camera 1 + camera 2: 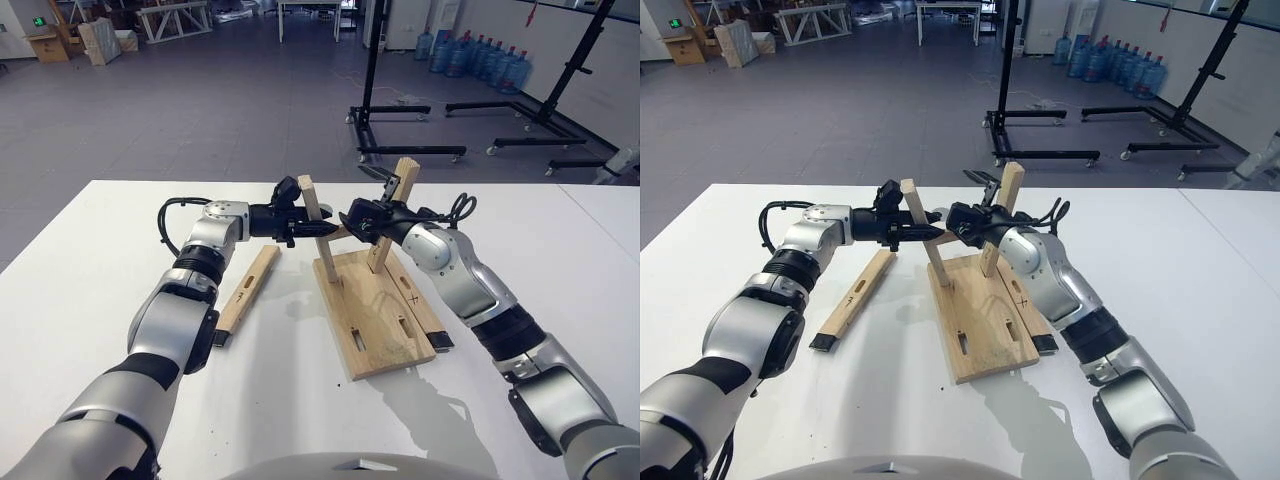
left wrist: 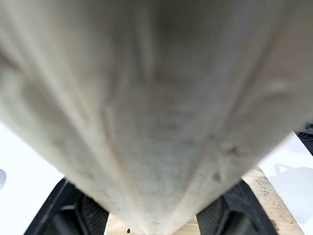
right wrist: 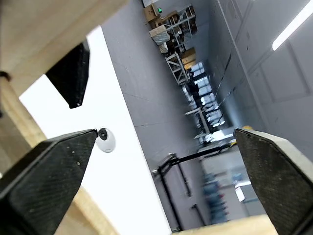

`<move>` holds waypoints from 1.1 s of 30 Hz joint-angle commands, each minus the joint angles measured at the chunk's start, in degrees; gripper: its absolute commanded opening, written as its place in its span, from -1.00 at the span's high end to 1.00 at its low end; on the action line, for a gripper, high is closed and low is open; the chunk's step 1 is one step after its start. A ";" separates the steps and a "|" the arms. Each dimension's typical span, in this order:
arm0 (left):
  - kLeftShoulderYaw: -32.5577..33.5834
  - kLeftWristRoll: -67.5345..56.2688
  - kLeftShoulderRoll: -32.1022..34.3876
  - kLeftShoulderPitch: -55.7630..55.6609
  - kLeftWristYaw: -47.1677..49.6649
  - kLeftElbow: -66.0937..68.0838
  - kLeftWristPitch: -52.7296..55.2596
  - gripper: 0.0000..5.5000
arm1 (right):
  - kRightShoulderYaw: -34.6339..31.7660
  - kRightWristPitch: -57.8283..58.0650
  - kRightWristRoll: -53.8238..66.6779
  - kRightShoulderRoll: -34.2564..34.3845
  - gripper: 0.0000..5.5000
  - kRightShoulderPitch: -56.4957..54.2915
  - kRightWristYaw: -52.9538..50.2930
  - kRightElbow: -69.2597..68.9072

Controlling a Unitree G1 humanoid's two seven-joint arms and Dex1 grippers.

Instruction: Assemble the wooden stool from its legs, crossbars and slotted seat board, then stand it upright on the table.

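No readable text, no legible labels or signs, only handwritten marks on the loose wooden legs
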 commanded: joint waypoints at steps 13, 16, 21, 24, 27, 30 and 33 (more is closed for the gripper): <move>-3.15 4.73 -1.96 4.24 0.19 0.80 2.49 0.27 | -1.53 -1.59 -4.84 -2.44 -0.87 -6.72 3.76 6.90; -3.12 4.61 -2.20 4.32 0.16 0.57 2.58 0.27 | 4.38 -6.42 -8.50 -1.73 -0.87 2.67 1.38 16.15; -2.03 4.46 -2.31 4.19 1.53 0.65 3.13 0.00 | 3.64 -7.04 -7.75 1.07 -0.87 3.42 0.20 18.09; -2.12 5.58 -1.48 5.17 2.20 -1.38 3.15 -0.16 | 2.84 -6.71 -7.66 1.95 -0.87 2.25 -0.17 17.61; -1.20 5.78 1.67 7.91 2.40 -6.80 4.77 -0.33 | 0.22 -5.24 -5.60 3.61 -0.87 0.79 -0.39 14.77; 2.06 2.95 7.35 15.32 3.47 -21.14 11.31 -0.52 | -3.88 -1.14 -1.55 5.69 -0.87 -2.89 1.21 8.95; 7.37 -0.20 12.37 24.52 9.03 -40.01 21.02 -0.67 | -7.17 3.47 0.16 6.19 -0.87 -7.60 2.73 3.14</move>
